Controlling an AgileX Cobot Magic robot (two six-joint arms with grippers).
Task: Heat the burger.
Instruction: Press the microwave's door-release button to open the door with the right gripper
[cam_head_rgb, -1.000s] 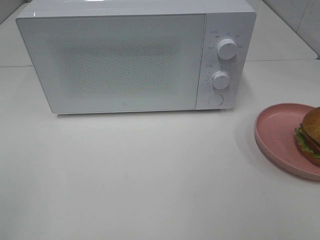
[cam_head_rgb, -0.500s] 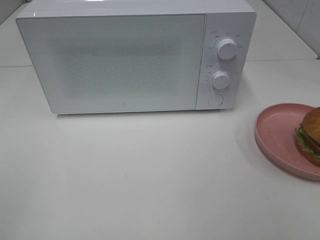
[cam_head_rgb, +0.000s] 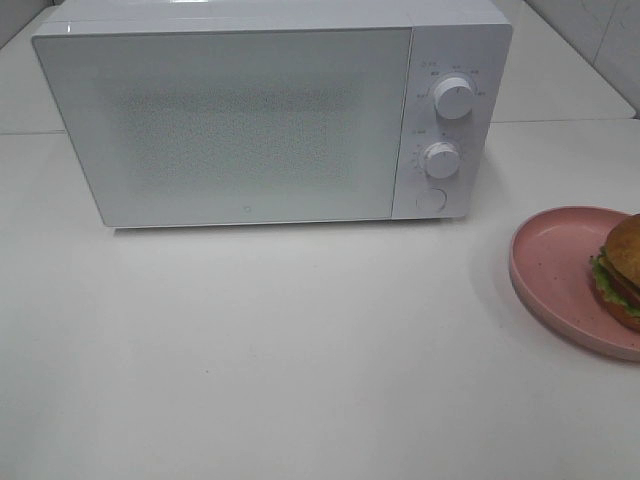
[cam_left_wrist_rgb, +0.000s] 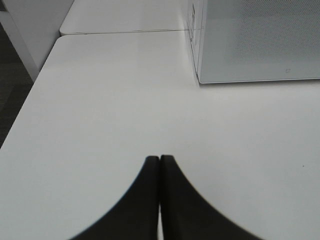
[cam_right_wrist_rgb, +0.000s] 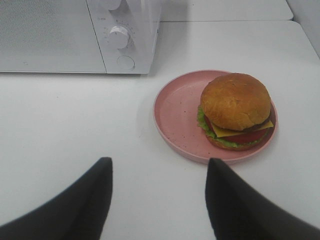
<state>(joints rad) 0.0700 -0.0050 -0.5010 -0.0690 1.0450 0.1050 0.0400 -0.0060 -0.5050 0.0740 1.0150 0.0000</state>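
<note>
Nothing has moved. My right pincer (cam_right_wrist_rgb: 159, 165) is wide and empty, facing the burger (cam_right_wrist_rgb: 236, 110) to grab it. My left pincer (cam_left_wrist_rgb: 160, 159) is pinched together.

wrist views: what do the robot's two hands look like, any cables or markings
The left hand has two matte black fingers, smooth, broad at the base and curving in to narrow blunt tips. The right hand has the same black fingers, with rounded tips. No cables, markings or labels are visible on either, and the arms are out of every view.
</note>
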